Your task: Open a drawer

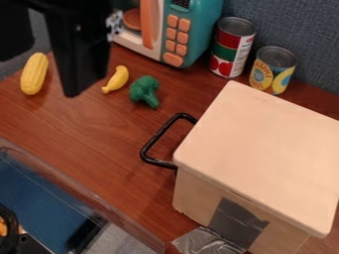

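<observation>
The gripper [79, 54] hangs at the upper left of the view, its lower end pointing down between the corn and the banana. Whether it is released, clenched or grasping something, I cannot tell. It is well apart from the handle in the view.

The drawer unit [265, 149] is a pale box below and to the right of the gripper, set at a slant on the table [92, 134]. Its black handle [157, 140] sticks out from the side nearer the gripper, so it lies between the gripper and the unit's flat top. How far the drawer is pulled out, I cannot tell. A patch of grey tape [237, 223] is stuck on the unit's lower side, farther from the gripper than the handle; a silvery strip [205, 242] is beside the unit's base.

Just left of the gripper is the corn [33, 74]. Just right of it is the banana [117, 79], then the broccoli [144, 91] near the banana. Up and to the right of the gripper is a teal toy microwave [202, 27] with orange buttons. Farther right, two cans stand upright, a tall one [232, 47] and a short one [272, 70], behind the unit. Well below the gripper is a clear bin [79, 196], with blue showing inside.
</observation>
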Motion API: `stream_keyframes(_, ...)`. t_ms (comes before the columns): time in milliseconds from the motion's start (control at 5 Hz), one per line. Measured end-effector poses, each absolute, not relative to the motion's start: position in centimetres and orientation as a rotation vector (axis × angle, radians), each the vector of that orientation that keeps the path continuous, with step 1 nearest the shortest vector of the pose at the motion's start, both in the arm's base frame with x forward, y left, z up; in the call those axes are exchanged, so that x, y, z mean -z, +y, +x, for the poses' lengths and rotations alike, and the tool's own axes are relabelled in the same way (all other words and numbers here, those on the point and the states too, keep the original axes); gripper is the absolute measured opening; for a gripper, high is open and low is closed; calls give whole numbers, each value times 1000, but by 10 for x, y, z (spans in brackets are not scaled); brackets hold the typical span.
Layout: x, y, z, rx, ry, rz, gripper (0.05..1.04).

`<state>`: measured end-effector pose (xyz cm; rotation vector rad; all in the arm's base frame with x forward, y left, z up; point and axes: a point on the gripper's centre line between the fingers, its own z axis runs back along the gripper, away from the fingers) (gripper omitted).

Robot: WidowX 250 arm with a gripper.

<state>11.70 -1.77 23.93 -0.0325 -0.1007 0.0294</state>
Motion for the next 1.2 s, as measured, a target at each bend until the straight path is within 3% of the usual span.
stream_keyframes(200, -237, -17, 117, -19, -98, -30, 999)
stream_keyframes(400, -222, 1, 141, -11, -103, 9, 999)
stream_keyframes(1200, -120, 18, 200, 39, 0, 56, 999)
